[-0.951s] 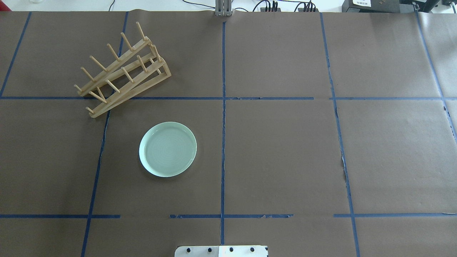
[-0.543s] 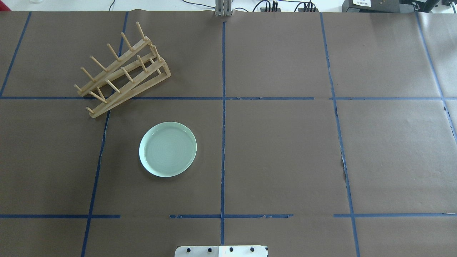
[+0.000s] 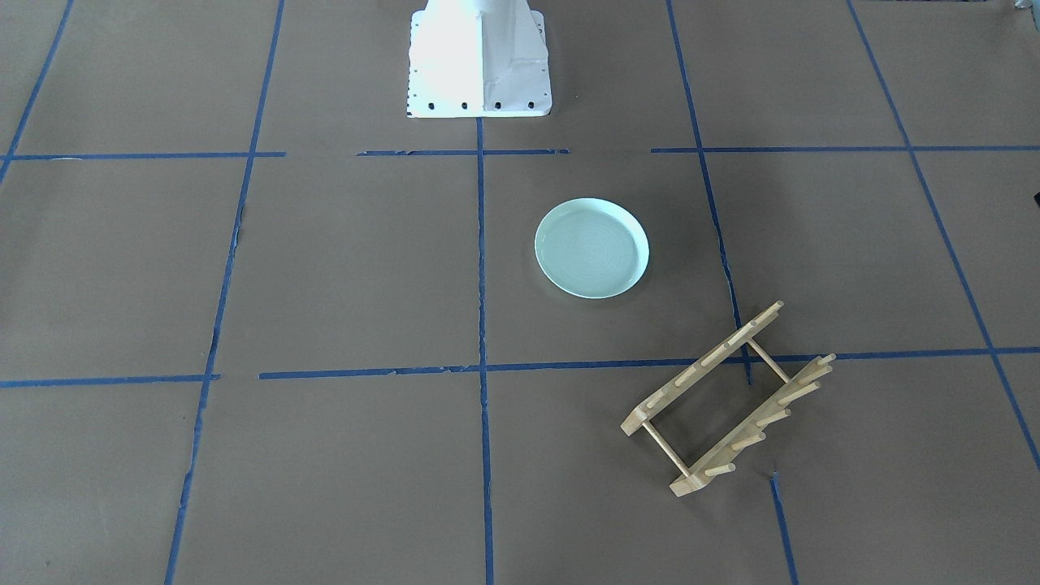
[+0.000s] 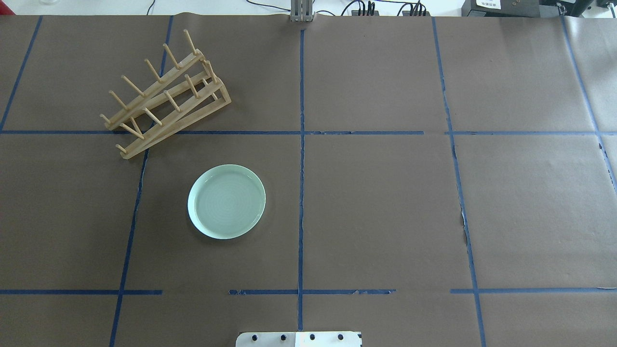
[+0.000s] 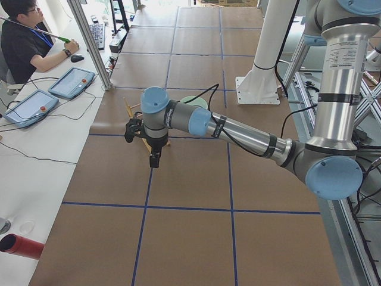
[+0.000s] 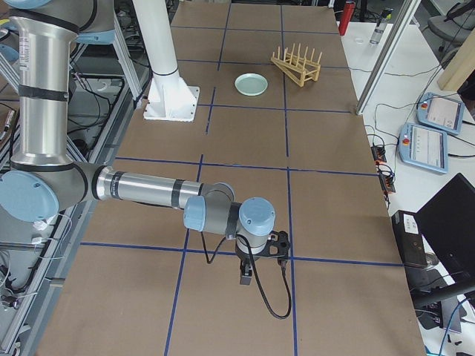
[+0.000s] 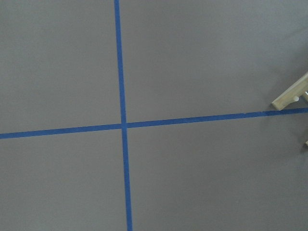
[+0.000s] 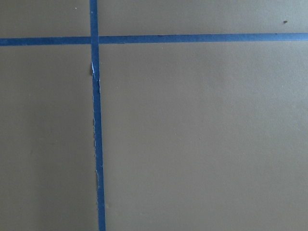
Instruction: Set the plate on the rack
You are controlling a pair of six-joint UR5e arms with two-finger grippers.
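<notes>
The pale mint-green plate (image 4: 226, 201) lies flat on the brown paper, left of the centre line; it also shows in the front view (image 3: 591, 248) and far off in the right side view (image 6: 251, 84). The light-wood rack (image 4: 164, 99) stands empty behind and left of it, set at an angle (image 3: 723, 402); one rail end shows in the left wrist view (image 7: 292, 96). My left gripper (image 5: 154, 162) hangs over the table near the rack. My right gripper (image 6: 245, 278) hangs over bare paper far from both. I cannot tell whether either is open or shut.
The robot's white base (image 3: 478, 61) stands at the near middle edge (image 4: 299, 339). Blue tape lines divide the paper into squares. An operator (image 5: 24, 42) sits at a side desk with tablets. A red cylinder (image 5: 24, 246) lies off the table's end.
</notes>
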